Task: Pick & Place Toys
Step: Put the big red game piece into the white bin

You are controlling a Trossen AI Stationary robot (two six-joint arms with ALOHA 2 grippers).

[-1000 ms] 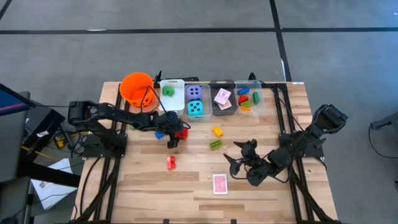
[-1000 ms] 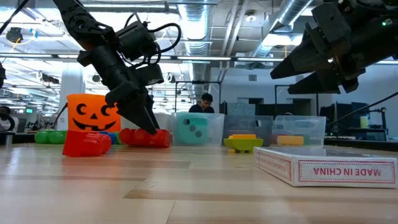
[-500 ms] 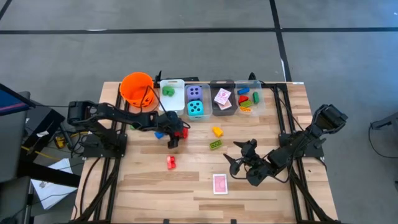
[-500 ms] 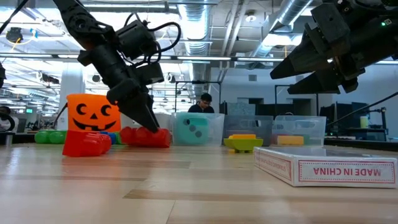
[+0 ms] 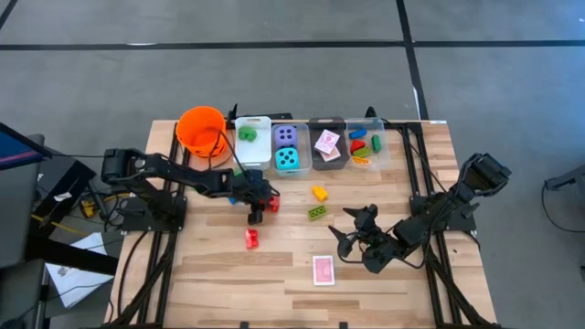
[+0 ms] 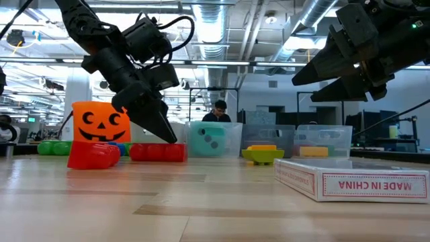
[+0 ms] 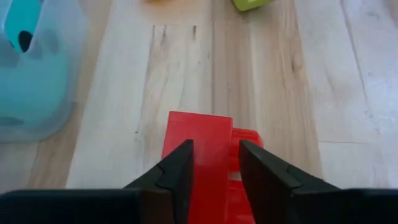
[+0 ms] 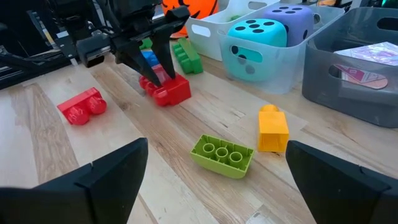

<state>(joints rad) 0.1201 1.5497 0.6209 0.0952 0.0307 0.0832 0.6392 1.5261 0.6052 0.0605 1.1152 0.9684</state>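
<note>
We find the left gripper (image 5: 257,206) left of centre in the overhead frame, lowered onto a red brick (image 5: 266,201), its two fingers (image 7: 180,171) drawn narrow and straddling the brick's near end. In the left wrist frame the fingers sit against the brick's sides; whether the grip is firm we cannot tell. In the low frame the brick (image 6: 158,152) lies flat on the table (image 5: 210,283), with the gripper tips at its upper edge.

Just left of the gripper a blue brick (image 5: 234,197) shows partly under the arm. Below it, toward the frame's lower centre, lies a second red brick (image 5: 250,238). To the right, mid-frame, we note a yellow brick (image 5: 319,193) and a green brick (image 5: 318,212), close together but apart.

Along the top edge of the table stand an orange bucket (image 5: 201,128) and a row of clear bins (image 5: 311,143) holding a green piece, the purple and teal dice (image 5: 287,158), cards and mixed bricks. A pink-backed card pack (image 5: 323,270) lies at the lower centre.

The right gripper (image 5: 352,234) hovers at the lower right, fingers spread wide, holding nothing.
</note>
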